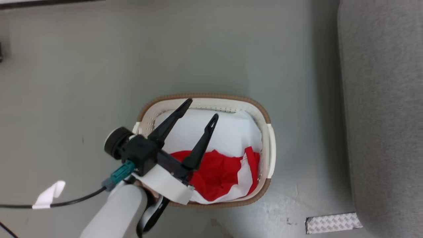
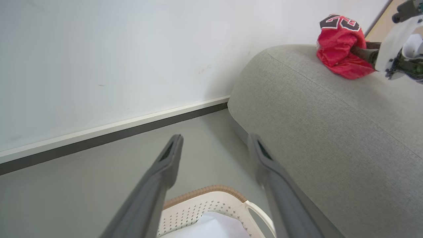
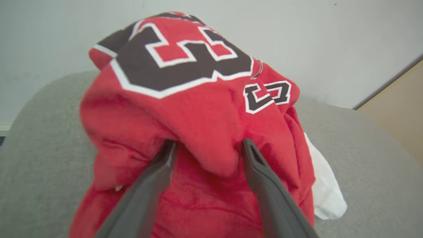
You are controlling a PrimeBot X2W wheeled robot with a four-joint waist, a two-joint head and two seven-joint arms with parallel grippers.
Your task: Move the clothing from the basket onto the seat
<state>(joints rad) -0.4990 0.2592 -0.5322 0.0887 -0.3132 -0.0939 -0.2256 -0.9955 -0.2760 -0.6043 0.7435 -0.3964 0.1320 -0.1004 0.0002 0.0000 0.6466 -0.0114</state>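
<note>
Grey floor (image 1: 99,66) surrounds the oval cream-white plastic basket (image 1: 211,105) at frame centre, long axis left-right, red-and-white clothing (image 1: 224,172) inside under the wide-spread left gripper (image 1: 202,108). Red "23" jersey (image 3: 198,109) sits crumpled on the grey fabric sofa (image 3: 363,148), right gripper (image 3: 208,143) parted, tips in its folds.

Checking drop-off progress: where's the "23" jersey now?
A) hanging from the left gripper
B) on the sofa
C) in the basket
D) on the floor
B: the jersey lies bunched on the grey sofa, the right gripper open with its tips at the folds; the basket holds other red and white cloth.
</note>
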